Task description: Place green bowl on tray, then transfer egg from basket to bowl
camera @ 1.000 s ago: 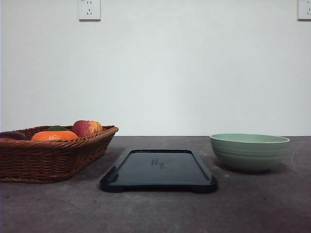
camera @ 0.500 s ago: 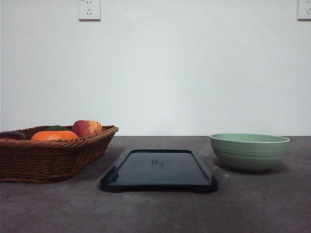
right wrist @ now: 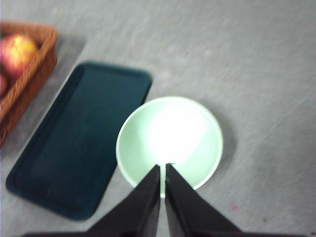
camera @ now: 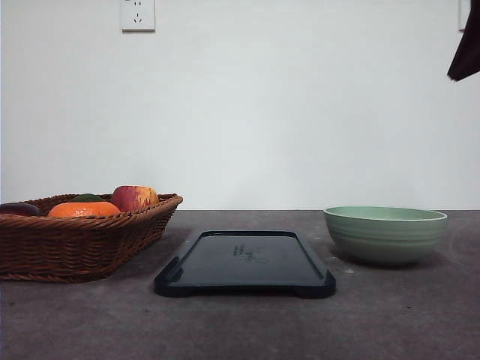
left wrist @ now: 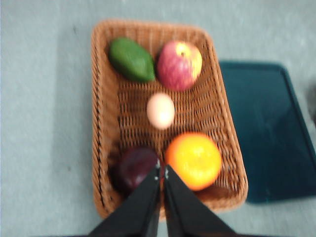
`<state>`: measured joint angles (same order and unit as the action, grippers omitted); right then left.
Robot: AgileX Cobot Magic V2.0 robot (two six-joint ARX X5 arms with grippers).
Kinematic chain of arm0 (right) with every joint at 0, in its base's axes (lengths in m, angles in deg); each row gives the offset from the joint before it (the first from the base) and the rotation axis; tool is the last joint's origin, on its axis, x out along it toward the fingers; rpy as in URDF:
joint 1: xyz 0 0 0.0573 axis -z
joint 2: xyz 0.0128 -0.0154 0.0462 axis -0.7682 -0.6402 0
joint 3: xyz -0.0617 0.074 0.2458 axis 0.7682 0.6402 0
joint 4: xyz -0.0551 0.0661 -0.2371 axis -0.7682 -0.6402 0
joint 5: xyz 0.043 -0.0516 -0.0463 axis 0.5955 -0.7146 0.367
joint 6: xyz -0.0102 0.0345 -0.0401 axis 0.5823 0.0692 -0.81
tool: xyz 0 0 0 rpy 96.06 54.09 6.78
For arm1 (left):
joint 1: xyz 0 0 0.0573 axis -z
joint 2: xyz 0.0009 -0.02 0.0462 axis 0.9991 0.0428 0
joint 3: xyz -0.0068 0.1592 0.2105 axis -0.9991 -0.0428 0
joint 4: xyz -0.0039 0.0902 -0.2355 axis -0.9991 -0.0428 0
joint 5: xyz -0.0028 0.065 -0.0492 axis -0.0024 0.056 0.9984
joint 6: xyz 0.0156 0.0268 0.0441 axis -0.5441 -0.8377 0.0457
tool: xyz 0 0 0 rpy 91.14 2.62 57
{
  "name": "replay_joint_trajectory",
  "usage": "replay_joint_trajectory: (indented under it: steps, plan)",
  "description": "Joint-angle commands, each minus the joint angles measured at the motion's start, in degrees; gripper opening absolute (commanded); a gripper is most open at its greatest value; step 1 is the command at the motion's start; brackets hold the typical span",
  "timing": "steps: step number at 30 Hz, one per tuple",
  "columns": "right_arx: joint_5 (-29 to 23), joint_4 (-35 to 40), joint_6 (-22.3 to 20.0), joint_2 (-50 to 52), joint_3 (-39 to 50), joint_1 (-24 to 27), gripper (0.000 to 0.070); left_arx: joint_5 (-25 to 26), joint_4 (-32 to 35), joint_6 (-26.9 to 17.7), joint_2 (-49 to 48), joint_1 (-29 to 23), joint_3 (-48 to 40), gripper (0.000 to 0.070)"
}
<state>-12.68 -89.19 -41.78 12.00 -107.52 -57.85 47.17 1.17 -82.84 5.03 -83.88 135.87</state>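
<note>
**Me:** Nothing is done yet, I'd say. The green bowl (camera: 385, 234) sits on the surface to the right of the tray (camera: 245, 262), apart from it. My right hand (right wrist: 163, 168) hangs above the bowl, fingers pressed together, holding nothing.

**Spotter:** And the egg?

**Me:** The egg (left wrist: 160, 110) lies mid-basket (left wrist: 101, 123), between the apple (left wrist: 179, 64) and the orange (left wrist: 193, 160), with a dark plum-like fruit (left wrist: 134, 168) and a green avocado-like one (left wrist: 131, 60) nearby. My left hand (left wrist: 162, 171) hangs above them, also closed and empty.

**Spotter:** Risks?

**Me:** With the fingers shut, I'd have to spread them before descending or I'd knock the bowl's rim and shove it. A rim pinch on a smooth bowl could slip or tilt. Later, the crowding fruit could get nudged, and too hard a squeeze could crack the egg.

**Spotter:** What can't you read?

**Me:** Both wrist views are blurred. From the front, the basket wall hides the egg, and only a dark corner of the arm (camera: 466, 45) shows at the upper right edge.
</note>
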Motion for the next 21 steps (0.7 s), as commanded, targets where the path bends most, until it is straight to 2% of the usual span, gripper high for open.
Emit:
replay_joint_trajectory:
  steps: [1, 3, 4, 6, 8, 15, 21]
  plan:
    - [0.2, 0.2, -1.0, -0.6, -1.1, -0.7, 0.0035, 0.9, 0.0, -1.9, 0.8, 0.2, 1.7, 0.0014]
    - [-0.2, 0.0, -0.9, -0.6, -1.1, -1.0, 0.0168, 1.0, 0.2, -2.0, 1.0, 0.2, 2.0, 0.0142]
    - [-0.4, -0.2, -0.9, -0.6, -1.1, -1.1, 0.0262, 1.0, 0.6, -2.0, 1.0, 0.2, 2.0, 0.027]
    - [-0.7, -1.0, -0.4, -0.6, -1.1, -1.1, 0.0358, 1.0, 1.1, -2.0, 0.9, 0.2, 2.1, 0.0477]
    - [-1.9, -2.5, 0.6, -0.6, -1.2, -1.1, 0.0359, 1.0, 1.2, -1.9, 0.9, 0.2, 2.1, 0.0501]
    - [-6.3, -8.4, 5.4, -1.8, -1.4, -1.0, 0.0347, 1.0, 1.2, -1.5, 0.9, 0.7, 2.1, 0.0501]
    - [-6.3, -11.5, 5.6, -8.0, -3.4, -0.4, 0.0347, 1.0, 1.4, -1.5, 1.0, 1.4, 2.1, 0.0501]
